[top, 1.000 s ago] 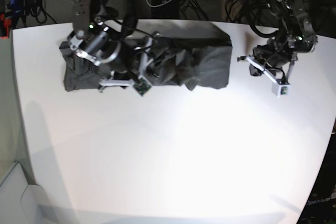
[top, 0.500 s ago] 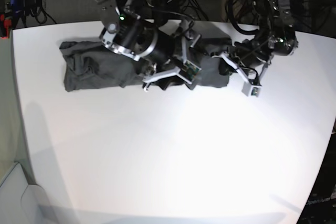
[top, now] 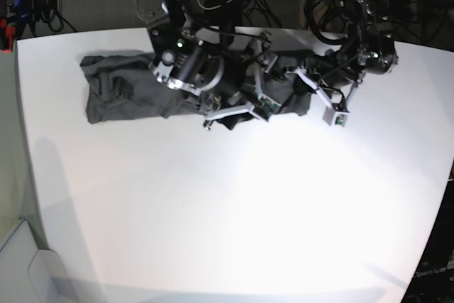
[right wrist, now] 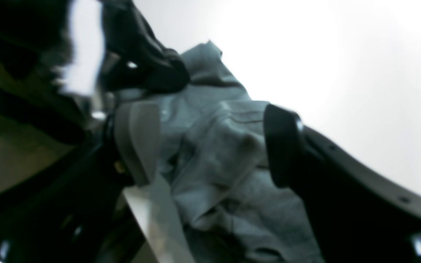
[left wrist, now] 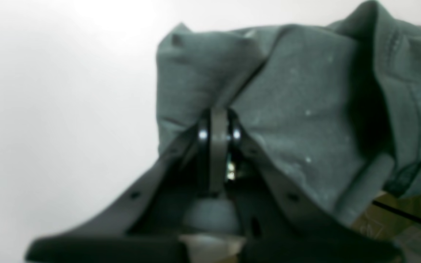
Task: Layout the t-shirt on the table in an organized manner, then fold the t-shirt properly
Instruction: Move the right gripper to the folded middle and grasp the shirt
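Base view: the t-shirt (top: 128,94), dark grey and bunched, lies along the far edge of the white worktop (top: 227,218). Its middle and its end on this view's right are largely hidden beneath the two arms, so the outline there cannot be traced; only the end on this view's left shows clearly, rumpled and folded on itself.

Left wrist view: the left pincer (left wrist: 216,126) is closed, its tips pressed together on a raised fold near the corner of the t-shirt (left wrist: 305,91). The picture is blurred, and the cloth runs off the right edge.

Right wrist view: the right pincer (right wrist: 210,146) stands wide, one pale finger (right wrist: 137,142) and one dark finger (right wrist: 283,146) on either side of a crumpled mound of the t-shirt (right wrist: 214,157). Whether either finger touches the cloth cannot be told through the blur. The dark shape (right wrist: 141,62) above the fabric is out of focus and unidentifiable.
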Tool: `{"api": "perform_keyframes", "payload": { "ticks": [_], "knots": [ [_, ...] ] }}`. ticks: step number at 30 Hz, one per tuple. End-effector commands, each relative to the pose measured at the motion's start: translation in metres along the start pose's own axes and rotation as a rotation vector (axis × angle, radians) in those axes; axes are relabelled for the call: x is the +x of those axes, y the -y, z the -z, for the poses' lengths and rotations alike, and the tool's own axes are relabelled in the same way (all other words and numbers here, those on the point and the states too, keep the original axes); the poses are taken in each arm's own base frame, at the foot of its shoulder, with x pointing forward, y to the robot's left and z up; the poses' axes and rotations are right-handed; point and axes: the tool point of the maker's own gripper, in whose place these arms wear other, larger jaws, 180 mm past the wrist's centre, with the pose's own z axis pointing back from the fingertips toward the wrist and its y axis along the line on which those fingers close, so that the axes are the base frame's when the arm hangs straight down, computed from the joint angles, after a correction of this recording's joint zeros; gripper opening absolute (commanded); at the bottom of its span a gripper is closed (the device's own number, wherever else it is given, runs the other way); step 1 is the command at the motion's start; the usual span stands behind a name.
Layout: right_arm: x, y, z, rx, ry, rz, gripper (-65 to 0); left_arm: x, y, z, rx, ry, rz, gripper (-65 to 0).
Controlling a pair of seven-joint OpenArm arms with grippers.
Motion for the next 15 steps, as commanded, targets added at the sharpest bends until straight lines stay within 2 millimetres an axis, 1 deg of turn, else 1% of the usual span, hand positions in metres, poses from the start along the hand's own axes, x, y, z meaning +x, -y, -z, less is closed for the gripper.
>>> {"api": "perform_keyframes", "payload": {
  "ticks": [1, 2, 4, 9, 14, 15],
  "knots": [
    [0.019, -0.003, 0.001, 0.017, 0.066, 0.004, -20.2, 0.014, 0.008, -0.002, -0.027, 0.046, 0.004, -64.8],
    [0.017, -0.004, 0.004, 0.024, 0.058, 0.008, -20.2, 0.014, 0.008, -0.002, -0.027, 0.046, 0.004, -64.8],
    [0.02, -0.003, 0.008, 0.029, 0.064, 0.009, -20.2, 0.013, 0.008, -0.002, -0.027, 0.045, 0.003, -64.8],
    [0.015, -0.006, 0.018, 0.053, 0.074, 0.032, -20.2, 0.013, 0.008, -0.002, -0.027, 0.045, 0.003, -64.8],
    [0.016, -0.006, 0.018, 0.053, 0.083, 0.034, -20.6, 0.014, 0.008, -0.002, -0.027, 0.046, 0.003, -64.8],
    [0.016, -0.006, 0.018, 0.053, 0.083, 0.034, -21.5, 0.014, 0.008, -0.002, -0.027, 0.046, 0.003, -64.8]
  ]
}}
